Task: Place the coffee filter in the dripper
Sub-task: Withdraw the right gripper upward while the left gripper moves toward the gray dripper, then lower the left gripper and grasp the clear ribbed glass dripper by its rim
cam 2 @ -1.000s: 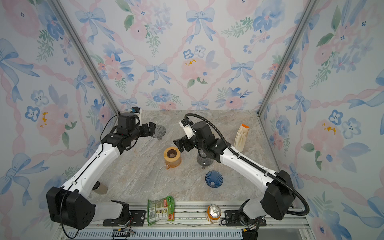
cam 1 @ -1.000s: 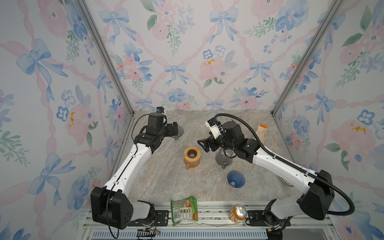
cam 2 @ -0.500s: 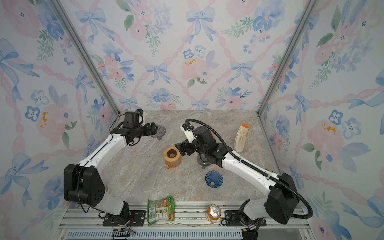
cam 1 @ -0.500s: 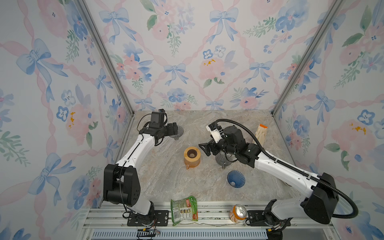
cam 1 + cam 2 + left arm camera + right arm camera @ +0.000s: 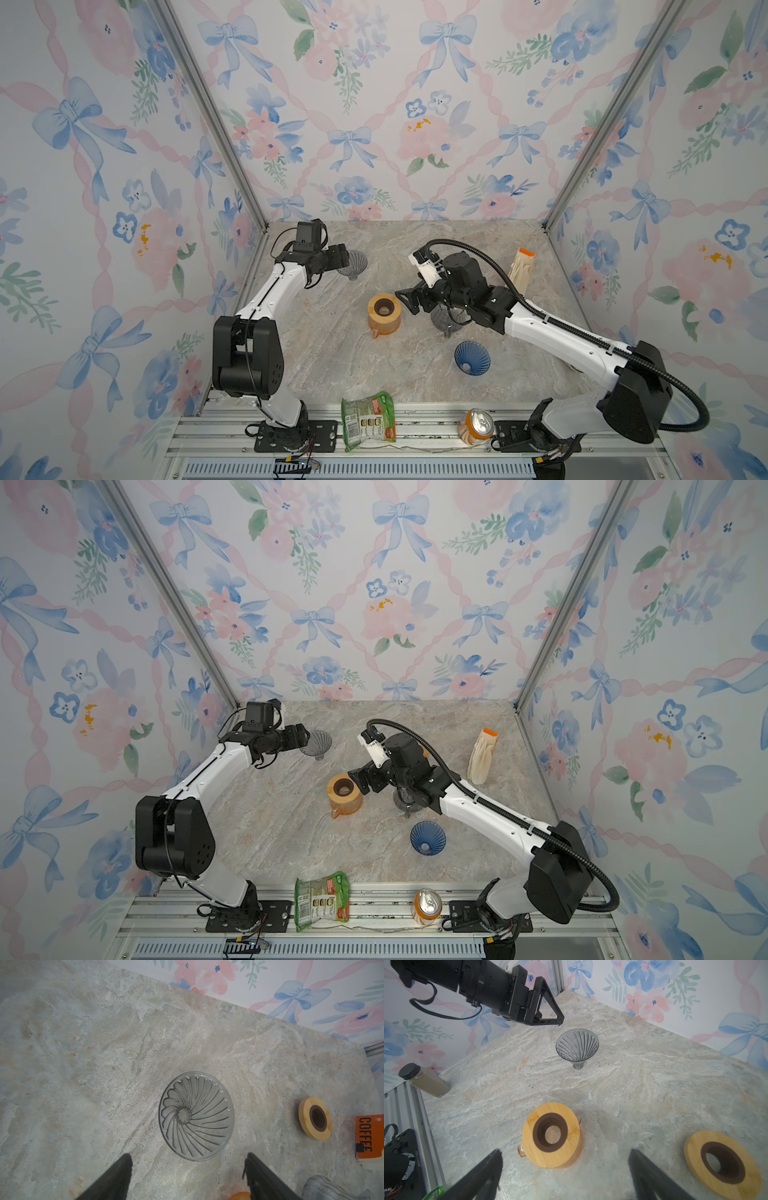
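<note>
A clear grey ribbed dripper point(image 5: 353, 264) point(image 5: 316, 742) stands upright at the back left of the marble table. My left gripper point(image 5: 343, 258) point(image 5: 188, 1159) hovers just beside it, open and empty; in the left wrist view the dripper point(image 5: 196, 1115) sits just ahead of the spread fingers. The coffee filter pack point(image 5: 521, 270) point(image 5: 482, 757), cream with an orange label point(image 5: 368, 1136), stands at the back right, untouched. My right gripper point(image 5: 409, 297) point(image 5: 564, 1157) is open and empty, next to the orange carafe point(image 5: 384, 312) point(image 5: 551, 1135) with a wooden lid.
A grey glass carafe stands under my right arm and a blue dripper point(image 5: 471, 358) nearer the front. A loose wooden ring point(image 5: 722, 1164) lies by the carafe. A spice jar point(image 5: 423, 1080) stands at the left edge. A snack bag point(image 5: 368, 422) and a can point(image 5: 476, 426) lie on the front rail.
The left arm has changed posture, its elbow moving forward, while its gripper stays beside the grey dripper. The right gripper has sunk a little towards the table by the carafe.
</note>
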### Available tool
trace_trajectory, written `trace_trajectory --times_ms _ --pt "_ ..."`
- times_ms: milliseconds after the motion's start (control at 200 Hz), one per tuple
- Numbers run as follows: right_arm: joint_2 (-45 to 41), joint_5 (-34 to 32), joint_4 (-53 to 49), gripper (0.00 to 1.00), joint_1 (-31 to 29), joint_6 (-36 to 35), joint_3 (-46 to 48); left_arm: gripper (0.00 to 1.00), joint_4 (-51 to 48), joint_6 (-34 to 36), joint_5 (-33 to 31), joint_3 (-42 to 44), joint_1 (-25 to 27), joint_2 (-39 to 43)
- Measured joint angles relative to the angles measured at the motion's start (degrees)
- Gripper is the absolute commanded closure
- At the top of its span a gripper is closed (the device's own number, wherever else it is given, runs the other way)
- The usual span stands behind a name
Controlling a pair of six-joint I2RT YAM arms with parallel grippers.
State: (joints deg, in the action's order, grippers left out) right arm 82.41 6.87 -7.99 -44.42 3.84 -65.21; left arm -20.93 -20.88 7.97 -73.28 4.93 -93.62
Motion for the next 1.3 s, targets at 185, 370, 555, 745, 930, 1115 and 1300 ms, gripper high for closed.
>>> trace_trajectory --times_ms 185,370,555,745,930,1115,1300 --pt "1.9 0.98 -0.7 0.03 0.0 0.02 -0.48 0.17 0.0 0.04 1.05 0.0 -1.03 -2.19" --pt "4.2 1.73 -1.31 0.04 0.0 0.42 -2.75 0.18 0.0 0.48 1.9 0.0 -1.03 -5.14" --pt "4.72 1.57 -1.22 0.04 0.0 1.9 -3.26 0.19 0.0 0.94 2.93 -0.02 -1.36 -7.87" --pt "5.31 1.2 -1.25 0.04 0.0 2.62 -3.37 0.2 0.0 1.11 3.48 -1.22 -1.95 -9.55" --pt "6.01 0.74 -1.25 0.03 -0.07 2.78 -3.89 0.21 0.02 1.14 4.09 -2.78 -1.99 -10.64" --pt "6.01 -1.16 -1.27 0.04 -0.79 3.02 -4.22 0.23 0.07 1.14 5.18 -4.48 -1.99 -12.22" --pt "5.99 -2.6 -1.29 0.04 -1.07 3.23 -4.2 0.26 0.04 1.14 5.42 -5.01 -1.99 -13.51"
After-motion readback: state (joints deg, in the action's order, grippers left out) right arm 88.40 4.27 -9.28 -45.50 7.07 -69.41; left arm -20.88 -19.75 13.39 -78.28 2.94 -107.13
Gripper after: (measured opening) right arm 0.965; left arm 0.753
